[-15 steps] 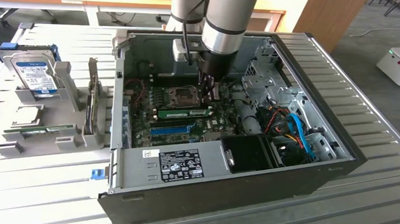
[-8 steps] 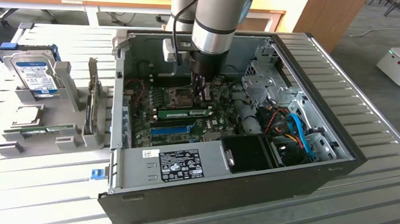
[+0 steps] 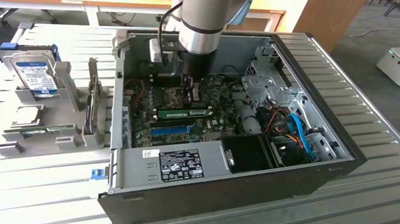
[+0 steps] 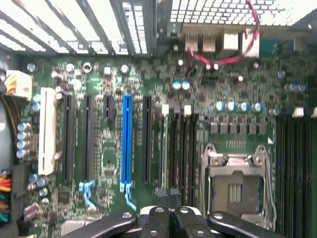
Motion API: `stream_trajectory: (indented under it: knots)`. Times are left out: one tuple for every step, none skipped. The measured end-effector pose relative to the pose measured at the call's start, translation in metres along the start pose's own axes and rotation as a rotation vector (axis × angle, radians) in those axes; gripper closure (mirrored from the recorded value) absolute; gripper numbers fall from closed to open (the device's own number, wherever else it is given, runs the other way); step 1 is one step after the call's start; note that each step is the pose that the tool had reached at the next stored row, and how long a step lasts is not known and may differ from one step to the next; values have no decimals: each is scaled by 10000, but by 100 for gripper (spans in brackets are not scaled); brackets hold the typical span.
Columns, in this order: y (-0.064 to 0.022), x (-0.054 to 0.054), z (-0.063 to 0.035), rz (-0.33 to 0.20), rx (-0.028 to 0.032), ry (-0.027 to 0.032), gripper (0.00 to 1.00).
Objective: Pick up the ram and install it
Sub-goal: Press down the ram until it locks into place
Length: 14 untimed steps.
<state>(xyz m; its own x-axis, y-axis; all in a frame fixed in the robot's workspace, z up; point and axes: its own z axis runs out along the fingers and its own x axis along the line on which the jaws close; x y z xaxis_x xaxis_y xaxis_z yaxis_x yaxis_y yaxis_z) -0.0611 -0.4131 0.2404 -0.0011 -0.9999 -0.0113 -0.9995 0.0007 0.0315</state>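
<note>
Slatted metal counter [image 3: 365, 90] is occupied by an open computer case [image 3: 334, 165]. Inside it, 1 ram [image 3: 184, 112] is seen seated on the motherboard [image 3: 215, 92]. Just beside the ram, the gripper [image 4: 168, 192] is held over the slots, closed and empty.

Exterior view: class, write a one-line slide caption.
Shut gripper inside the open computer case, above the motherboard near a seated ram.
</note>
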Motion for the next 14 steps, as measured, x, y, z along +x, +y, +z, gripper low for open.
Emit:
stream_trajectory:
  knots:
    - [26,0,1,-1,4,0,89]
    - [51,0,2,0,6,0,89]
    - [77,0,2,0,9,0,89]
    - [104,0,3,1,11,0,89]
    - [128,0,4,0,12,1,89]
    - [142,0,5,0,14,-1,89]
    - [144,0,5,0,14,0,89]
    - [144,0,5,0,13,0,89]
    - [144,0,5,-1,14,0,89]
    - [145,0,5,-1,13,0,89]
    - [152,0,5,0,14,0,89]
    - [168,1,5,0,14,0,89]
    - [182,1,6,0,14,0,89]
    - [191,0,6,-1,15,0,89]
